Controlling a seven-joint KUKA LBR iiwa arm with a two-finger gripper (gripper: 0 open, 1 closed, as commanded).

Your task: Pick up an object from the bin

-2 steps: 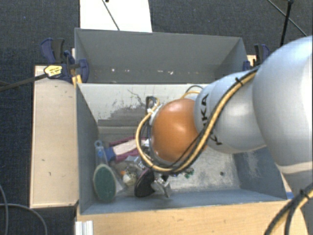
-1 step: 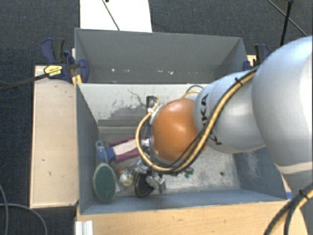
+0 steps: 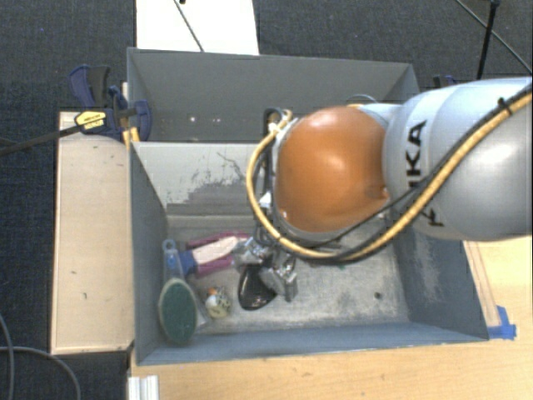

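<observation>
My gripper (image 3: 272, 269) hangs low over the front left part of the bin floor, mostly hidden under the arm's orange cover. Right below it, and touching it or nearly so, lies a black rounded thing (image 3: 252, 293). Just to the left lies a pink and purple flat thing (image 3: 211, 252). A small round gold-and-white thing (image 3: 218, 302) rests a little left of the black one.
Along the left wall lie a blue handled thing (image 3: 174, 260) and a dark green oval pad (image 3: 177, 312). The arm and its cables cover the bin's middle and right.
</observation>
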